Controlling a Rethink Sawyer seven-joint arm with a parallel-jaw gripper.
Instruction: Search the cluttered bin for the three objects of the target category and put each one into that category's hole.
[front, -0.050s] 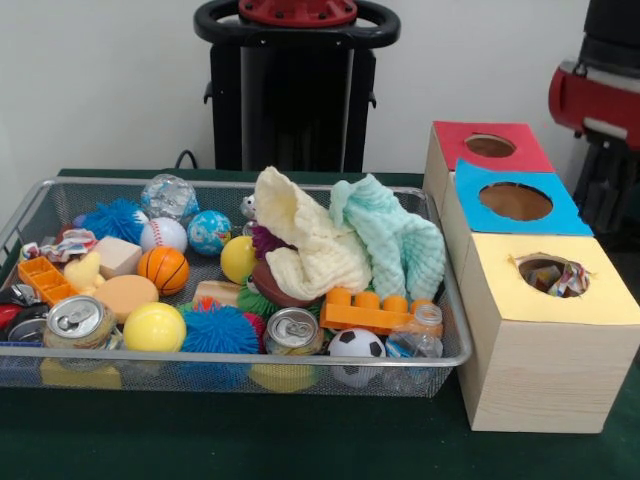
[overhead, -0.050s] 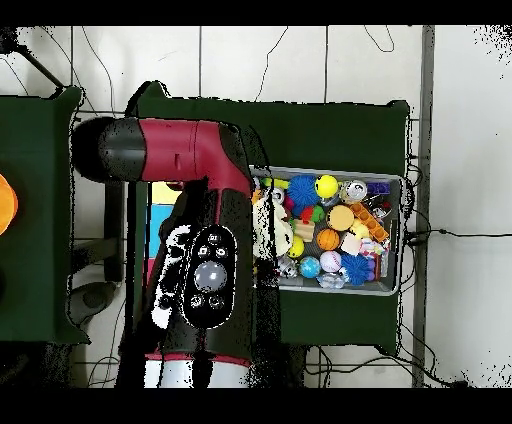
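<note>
A wire mesh bin (front, -0.050s: 240, 183) holds a jumble. In it lie a pale yellow cloth (front, -0.050s: 305, 240), a mint cloth (front, -0.050s: 395, 235), two drink cans (front, -0.050s: 78, 320) (front, -0.050s: 292, 330), a basketball (front, -0.050s: 163, 269), a baseball (front, -0.050s: 163, 235), a yellow ball (front, -0.050s: 154, 327), a soccer ball (front, -0.050s: 356, 345) and an orange brick (front, -0.050s: 365, 312). To the right stand three wooden boxes with holes: red top (front, -0.050s: 450, 150), blue top (front, -0.050s: 475, 205), yellow top (front, -0.050s: 500, 290). Crumpled wrappers show inside the yellow hole. In the overhead view the red and black arm (overhead, -0.050s: 190, 160) lies over the boxes, beside the bin (overhead, -0.050s: 395, 235). The gripper shows at the front view's right edge.
A blue spiky ball (front, -0.050s: 218, 330), a clear plastic bottle (front, -0.050s: 420, 340) and an orange tray piece (front, -0.050s: 45, 278) crowd the bin's front. A red machine part (front, -0.050s: 595, 95) stands at the far right. Green cloth (front, -0.050s: 300, 440) covers the table.
</note>
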